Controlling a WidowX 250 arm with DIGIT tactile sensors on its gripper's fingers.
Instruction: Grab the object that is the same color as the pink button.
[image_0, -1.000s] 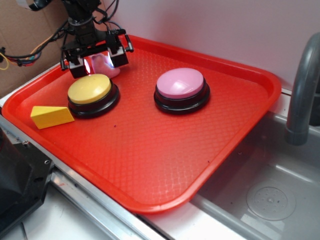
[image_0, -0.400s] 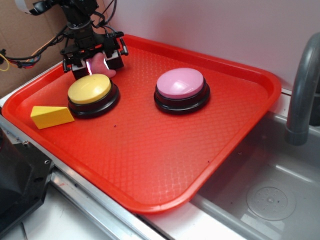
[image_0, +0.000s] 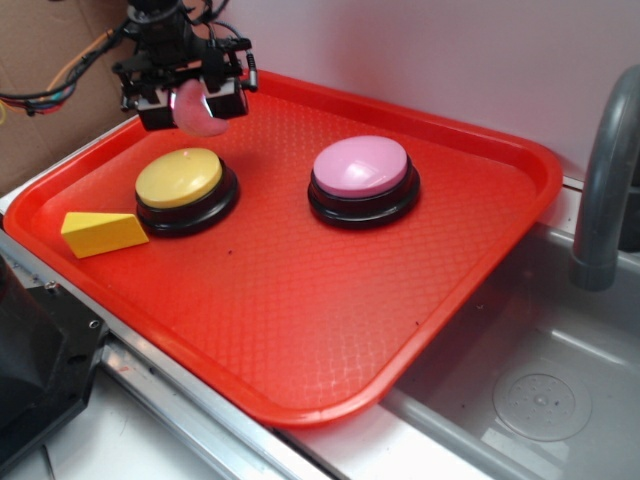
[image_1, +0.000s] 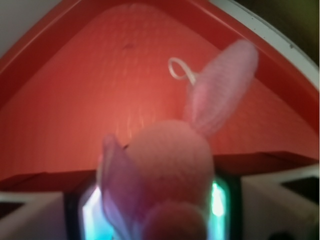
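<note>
Nearest the camera runs the rounded lip of the glossy red tray (image_0: 330, 405), its waffle-textured floor open across the whole front half, with the grey metal sink (image_0: 520, 400) and curved faucet (image_0: 605, 180) off to the right. Mid-tray sit the yellow wedge block (image_0: 100, 233) by the left rim, the yellow button (image_0: 180, 180) and the pink button (image_0: 361, 168), both smooth domes on black round bases, well apart from each other. At the far left corner, against cardboard and a pale wall, the gripper (image_0: 188, 100) is clamped on the pink plush toy (image_0: 192, 108), holding it clear above the tray; close up the fuzzy toy (image_1: 170, 170) shows a floppy ear and white loop.
</note>
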